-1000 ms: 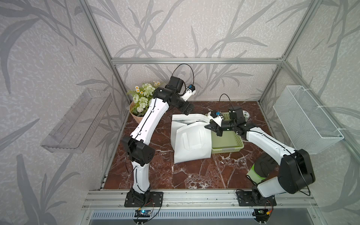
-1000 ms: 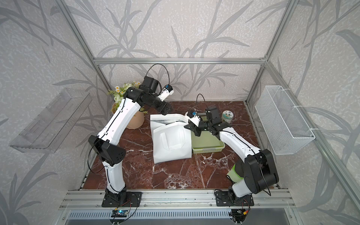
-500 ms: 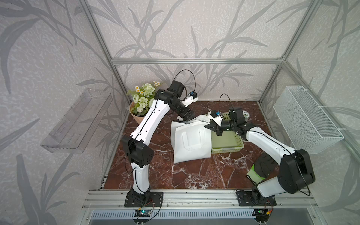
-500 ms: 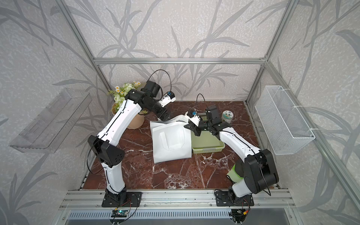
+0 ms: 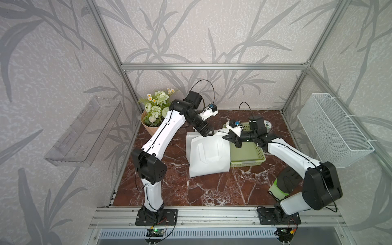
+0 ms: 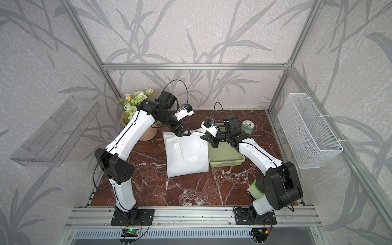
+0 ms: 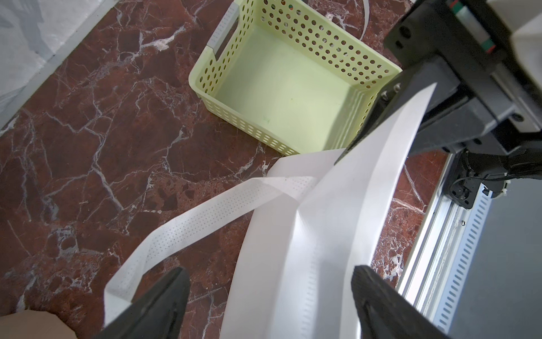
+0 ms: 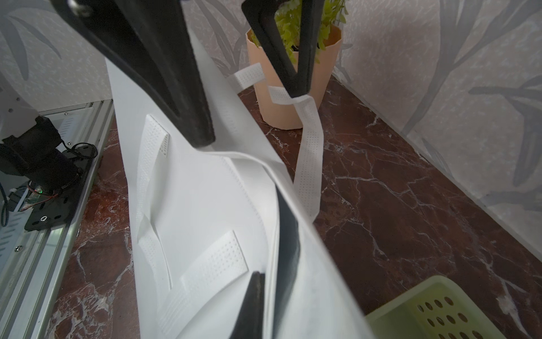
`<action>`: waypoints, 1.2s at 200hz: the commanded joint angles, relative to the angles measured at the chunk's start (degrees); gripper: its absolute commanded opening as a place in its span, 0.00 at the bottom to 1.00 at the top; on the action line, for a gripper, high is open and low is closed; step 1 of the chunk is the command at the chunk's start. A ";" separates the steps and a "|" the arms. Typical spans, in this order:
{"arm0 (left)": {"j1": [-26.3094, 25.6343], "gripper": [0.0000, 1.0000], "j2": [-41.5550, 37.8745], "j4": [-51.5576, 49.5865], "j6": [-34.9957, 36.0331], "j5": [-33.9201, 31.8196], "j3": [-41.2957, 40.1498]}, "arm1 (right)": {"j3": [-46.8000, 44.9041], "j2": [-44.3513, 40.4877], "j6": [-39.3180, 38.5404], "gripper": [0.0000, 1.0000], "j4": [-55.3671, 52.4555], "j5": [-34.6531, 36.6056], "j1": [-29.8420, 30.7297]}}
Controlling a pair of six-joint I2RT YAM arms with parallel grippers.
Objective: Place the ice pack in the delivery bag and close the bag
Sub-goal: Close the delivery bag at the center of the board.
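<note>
1. delivery bag [image 5: 206, 157] [image 6: 186, 157]: white tote lying mid worktop [image 5: 169, 186], red marble. Mouth toward the back wall, front handle flat on its face.
2. right gripper [image 5: 226, 136] [image 6: 204, 136]: fingers together, clamped on the bag's mouth rim at its right corner. That corner is raised off the worktop.
3. left gripper [image 5: 209, 134] [image 7: 269, 273]: fingers wide apart at the rim's left part. Bag fabric sits between them, not pinched.
4. rear loop handle [image 7: 205, 205]: standing out in the air behind the bag.
5. light green perforated basket [image 5: 248, 163]: just beside the bag's right side, partly under the right gripper.
6. flower bouquet [image 5: 158, 104] back left. round tin [image 6: 247, 126] back right, behind the basket.
</note>
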 commanded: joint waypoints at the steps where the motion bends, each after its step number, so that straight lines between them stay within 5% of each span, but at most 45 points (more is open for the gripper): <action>1: -0.61 0.91 -0.78 -1.31 1.50 0.61 -0.75 | 1.86 0.52 0.40 0.00 1.84 0.96 0.00; 77: -1.91 0.86 0.90 -0.91 1.59 -4.75 -2.17 | 1.73 -0.23 1.52 0.01 2.77 1.22 0.04; 143: -2.12 0.72 2.39 -0.97 2.11 -3.81 -2.89 | 1.07 -3.35 2.02 0.26 1.14 1.57 -0.08; 202: -2.30 0.65 3.23 -1.26 1.19 -2.89 -3.04 | 2.63 -10.11 1.71 0.76 -10.26 -5.20 -1.27; 240: -2.43 0.65 3.14 -1.35 1.31 -2.84 -3.06 | 4.65 -8.27 9.36 0.80 -6.25 -5.41 -1.49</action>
